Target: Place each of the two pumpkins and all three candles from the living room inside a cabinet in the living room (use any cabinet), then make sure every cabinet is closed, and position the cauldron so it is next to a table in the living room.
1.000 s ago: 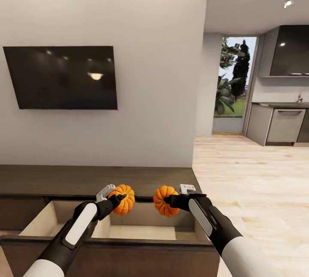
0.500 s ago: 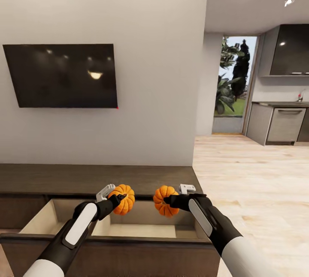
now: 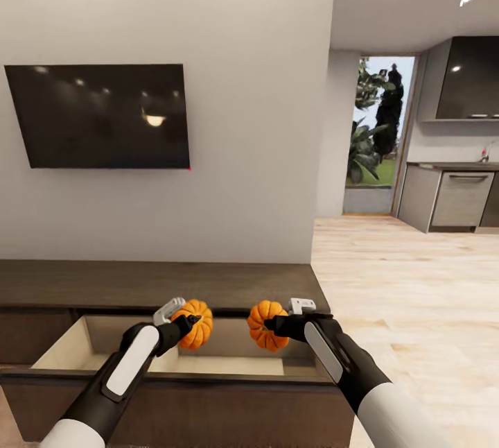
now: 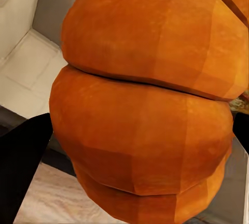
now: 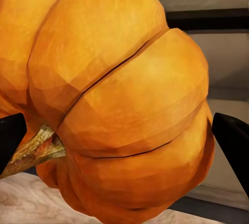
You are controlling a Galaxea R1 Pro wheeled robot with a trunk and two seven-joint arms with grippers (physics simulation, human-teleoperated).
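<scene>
The left black two-finger gripper (image 3: 186, 324) clamps one small orange ribbed pumpkin (image 3: 195, 323), the right gripper (image 3: 272, 326) clamps the other pumpkin (image 3: 265, 324), both above the dark-brown wooden cabinet's open pale drawer (image 3: 69, 351).

two glossy black arms with white upper sleeves, each forearm bearing a long white oval panel; the left black-fingered gripper (image 3: 186, 326) and the right black-fingered gripper (image 3: 272, 325) each carry a pale grey bracket.

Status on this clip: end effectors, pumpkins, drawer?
Left end effector holding small orange ribbed pumpkin. Right end effector holding second orange pumpkin. Both above open dark-brown cabinet drawer. Nothing blocking.
</scene>
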